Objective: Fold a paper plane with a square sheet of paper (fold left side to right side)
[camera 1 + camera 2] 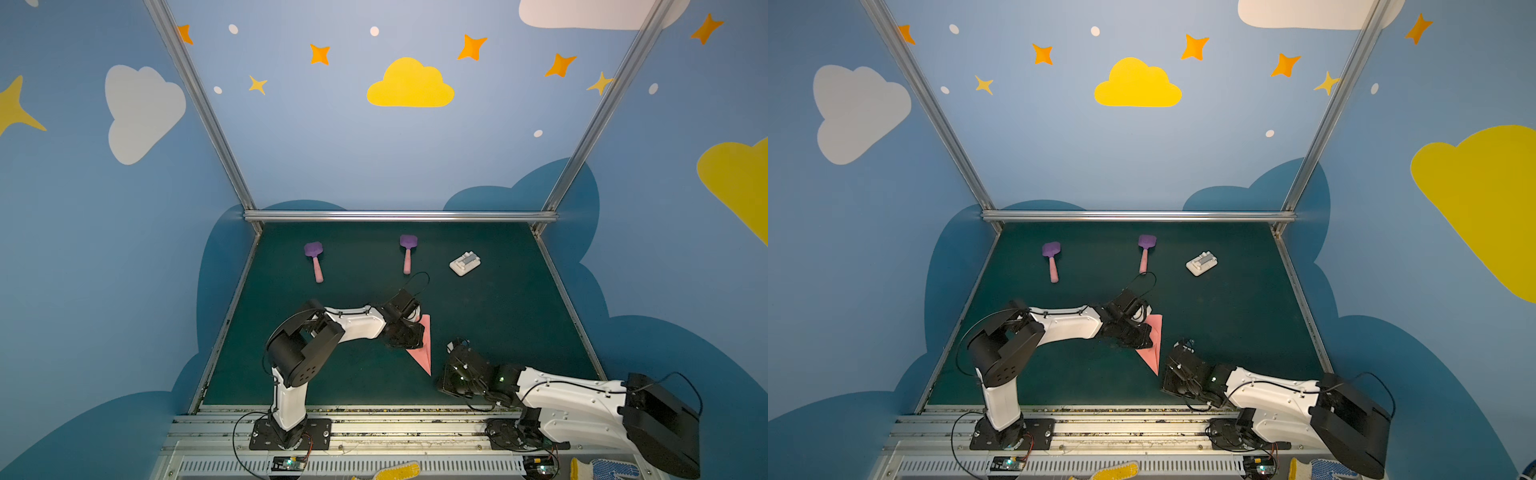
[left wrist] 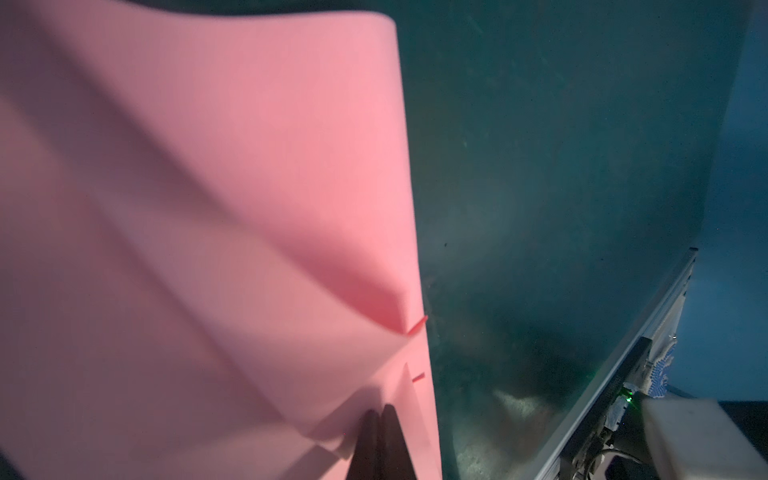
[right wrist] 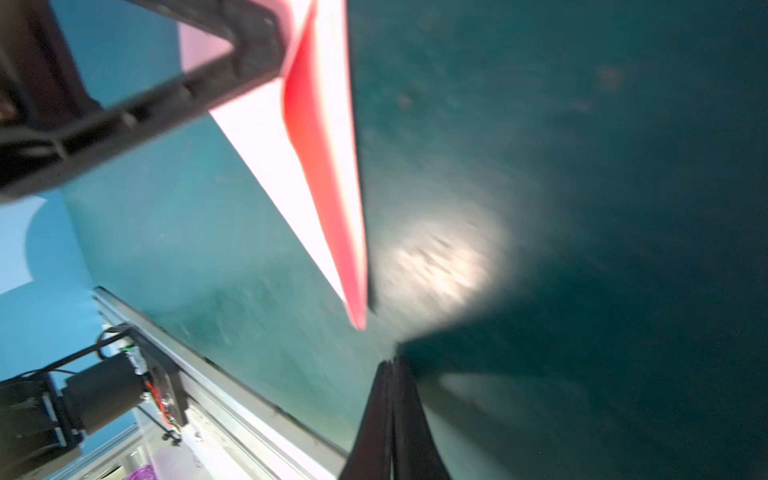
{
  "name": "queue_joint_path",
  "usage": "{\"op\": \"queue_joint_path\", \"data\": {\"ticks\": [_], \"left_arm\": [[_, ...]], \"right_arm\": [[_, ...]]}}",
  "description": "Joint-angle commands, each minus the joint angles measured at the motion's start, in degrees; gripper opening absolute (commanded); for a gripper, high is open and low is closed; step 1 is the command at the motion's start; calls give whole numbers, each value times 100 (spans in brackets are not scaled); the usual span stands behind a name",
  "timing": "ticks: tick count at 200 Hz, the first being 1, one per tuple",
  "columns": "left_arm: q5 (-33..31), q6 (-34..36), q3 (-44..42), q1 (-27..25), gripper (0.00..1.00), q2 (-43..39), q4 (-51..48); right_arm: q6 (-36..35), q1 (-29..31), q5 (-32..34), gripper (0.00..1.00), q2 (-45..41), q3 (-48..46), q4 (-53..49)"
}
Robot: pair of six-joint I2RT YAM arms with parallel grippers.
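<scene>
The salmon-pink square sheet of paper [image 1: 424, 353] [image 1: 1154, 353] lies on the green mat, folded into a narrow pointed paper plane shape with its tip toward the front edge. My left gripper [image 1: 409, 336] is over its wide rear part. In the left wrist view that gripper [image 2: 380, 409] is shut, its tips resting on top of the creased paper [image 2: 208, 208], with nothing between them. My right gripper [image 1: 449, 376] [image 3: 392, 361] is shut and empty, just right of the pointed tip. One flap of the paper [image 3: 328, 187] stands slightly raised along the right edge.
Two purple spatulas with pink handles [image 1: 314, 259] [image 1: 407, 251] lie at the back of the mat, and a small white plastic block [image 1: 465, 263] lies to their right. Aluminium rails border the mat. Work gloves [image 1: 395, 471] lie beyond the front rail.
</scene>
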Motion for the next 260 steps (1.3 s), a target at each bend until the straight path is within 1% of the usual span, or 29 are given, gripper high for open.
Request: {"op": "queue_joint_path", "data": {"ticks": [1, 18, 39, 73, 115, 149, 215, 260], "left_arm": [[-198, 45, -155, -8, 4, 163, -107], [-204, 37, -158, -9, 4, 179, -103], [-194, 37, -149, -8, 4, 200, -104], [-185, 39, -122, -12, 4, 199, -115], [-186, 43, -130, -8, 4, 182, -124], [-187, 60, -148, -6, 4, 164, -129], [-185, 73, -147, -8, 4, 159, -133], [-185, 74, -157, -8, 4, 150, -133]], "right_arm": [[-84, -67, 294, 0, -338, 155, -944], [-200, -204, 254, 0, -410, 338, -889], [-271, -337, 117, 0, -219, 532, -617], [-510, -416, -160, 0, 526, 1017, -202], [-723, -499, -191, 0, 1242, 1431, -74], [-754, -643, -268, 0, 1454, 1386, 60], [-764, -711, -468, 0, 1755, 1201, 333], [-678, -742, -420, 0, 1678, 919, 401]]}}
